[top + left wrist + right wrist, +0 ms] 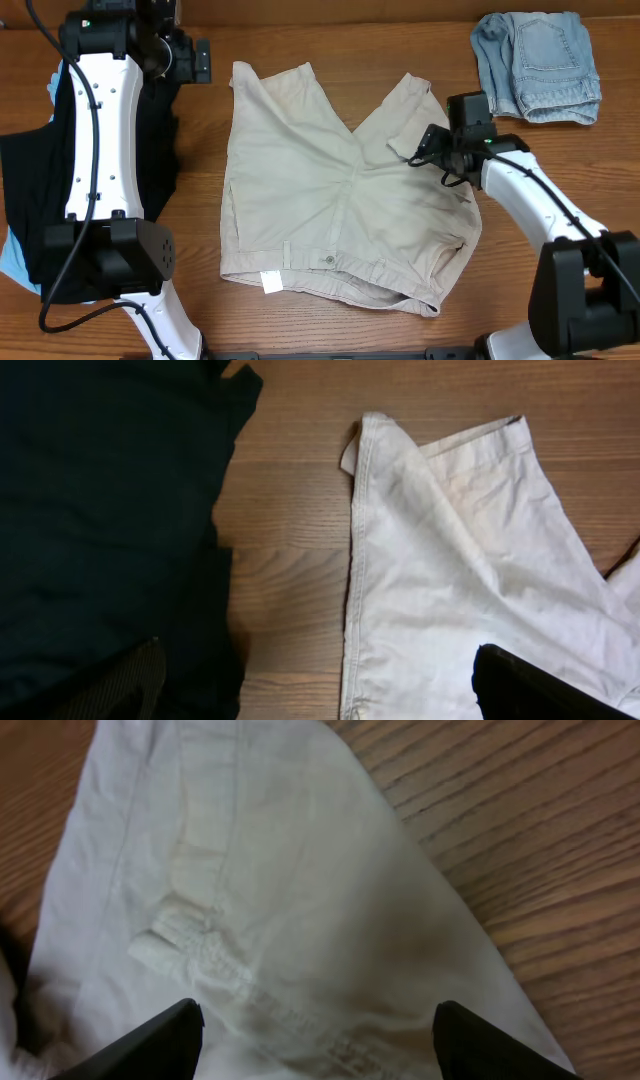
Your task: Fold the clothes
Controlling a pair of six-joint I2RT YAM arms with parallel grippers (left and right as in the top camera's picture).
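We see the right gripper (pixel 318 1042) spread wide, black fingertips (pixel 150 1045) apart over pale khaki shorts (pixel 300 870). A bunched seam (pixel 190 945) lies just ahead of one fingertip. Bare wooden table (pixel 540 830) shows ahead of the other.

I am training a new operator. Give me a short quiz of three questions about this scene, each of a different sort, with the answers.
1. True or false: the khaki shorts are folded in half.
2. Where do the denim shorts lie, seen from the robot? A far right; B near left; C on the khaki shorts.
3. Fill in: the right gripper hangs over the khaki shorts with jaws ____.
Key: 1 false; 2 A; 3 open.
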